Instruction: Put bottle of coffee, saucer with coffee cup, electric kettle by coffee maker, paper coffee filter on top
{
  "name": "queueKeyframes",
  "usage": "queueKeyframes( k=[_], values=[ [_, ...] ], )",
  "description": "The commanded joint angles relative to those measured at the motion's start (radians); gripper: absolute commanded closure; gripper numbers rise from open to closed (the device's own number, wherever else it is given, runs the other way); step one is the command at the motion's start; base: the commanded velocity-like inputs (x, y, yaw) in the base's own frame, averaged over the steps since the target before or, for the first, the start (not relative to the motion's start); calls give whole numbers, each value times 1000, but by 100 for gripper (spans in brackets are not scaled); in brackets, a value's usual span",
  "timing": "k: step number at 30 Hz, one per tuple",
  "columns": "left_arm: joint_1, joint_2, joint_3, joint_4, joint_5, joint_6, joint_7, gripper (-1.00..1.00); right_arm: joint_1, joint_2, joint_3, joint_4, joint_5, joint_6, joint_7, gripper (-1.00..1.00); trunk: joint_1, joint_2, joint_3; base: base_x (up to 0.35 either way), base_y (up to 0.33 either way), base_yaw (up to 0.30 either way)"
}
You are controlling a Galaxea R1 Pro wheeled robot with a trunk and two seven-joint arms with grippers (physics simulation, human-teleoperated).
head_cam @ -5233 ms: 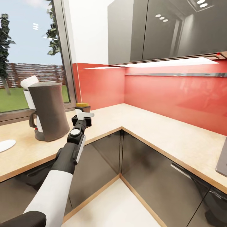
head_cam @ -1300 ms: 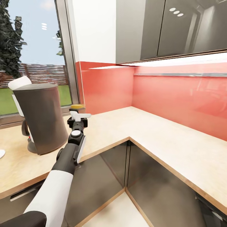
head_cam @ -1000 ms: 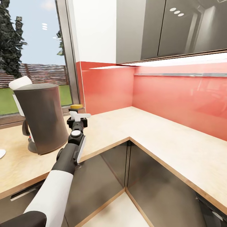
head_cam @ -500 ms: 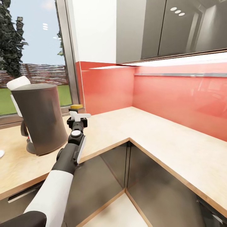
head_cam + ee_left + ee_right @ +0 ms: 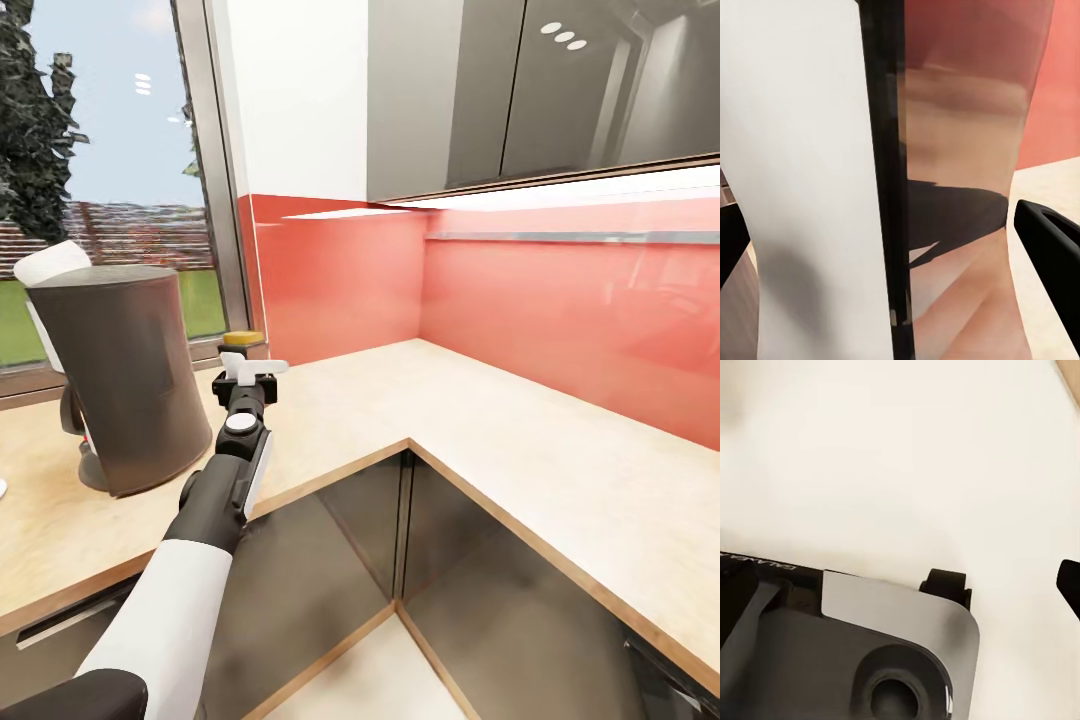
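Bottle of coffee between fingers of left tool, grip unclear; coffee maker beside.

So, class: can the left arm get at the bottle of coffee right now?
Probably yes. The left gripper is right at the bottle of coffee, which sits between its fingers with nothing in between. The coffee maker stands off to the side.

dark coffee maker upright on countertop, gold-capped bottle beside
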Motion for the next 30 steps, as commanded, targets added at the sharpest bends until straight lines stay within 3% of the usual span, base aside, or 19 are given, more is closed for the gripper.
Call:
queueKeyframes(
  k=[1,30],
  values=[
    [-1,0,-1,-1,-10,8,2,100,-1,-1,-8,2,10,-5,1,-100,0,-1,-1,0,0,0],
    [-1,0,0,-1,-10,10,2,100,-1,-1,-9,2,9,-5,1,-100,0,-1,-1,51,0,15]
  ],
)
